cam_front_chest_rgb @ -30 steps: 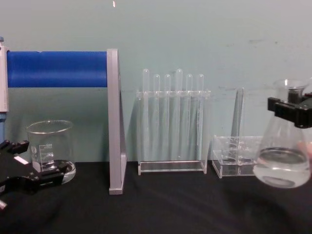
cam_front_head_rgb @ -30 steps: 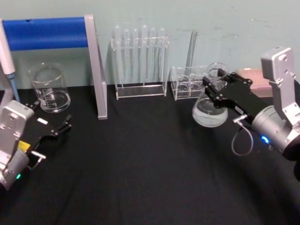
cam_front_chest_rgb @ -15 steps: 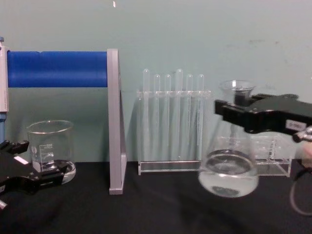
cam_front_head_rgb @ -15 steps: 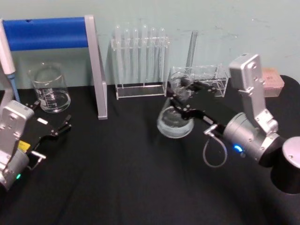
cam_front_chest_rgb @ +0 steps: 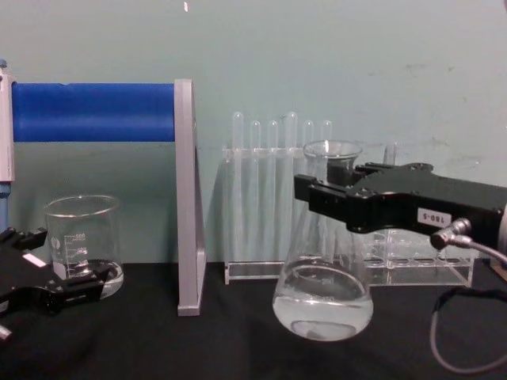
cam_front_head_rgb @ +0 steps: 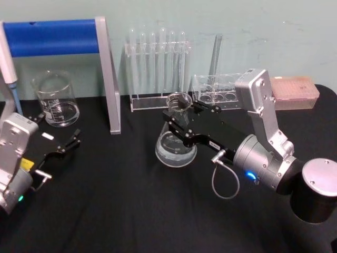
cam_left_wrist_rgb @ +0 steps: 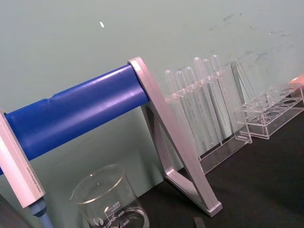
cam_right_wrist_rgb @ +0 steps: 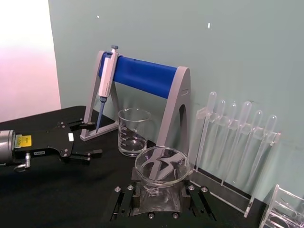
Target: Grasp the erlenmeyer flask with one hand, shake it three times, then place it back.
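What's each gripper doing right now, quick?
Right gripper: shut on the erlenmeyer flask, at its neck.
Left gripper: open, empty, near the beaker.

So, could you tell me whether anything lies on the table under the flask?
Nothing visible does: the right gripper holds the erlenmeyer flask by the neck, and the table beneath is bare; the test tube rack stands behind.

— What carries everything?
— A table (cam_front_head_rgb: 131,211), covered with black cloth.
— And standing on it, at the back left?
— A pipette stand (cam_front_head_rgb: 108,79) with a blue bar and grey legs; below the bar, a glass beaker (cam_front_head_rgb: 55,100), upright.
— Further to the right?
— A clear test tube rack (cam_front_head_rgb: 157,68) near the grey leg, then a low clear rack (cam_front_head_rgb: 218,87), then a pink box (cam_front_head_rgb: 295,92) at the far right. All along the back edge.
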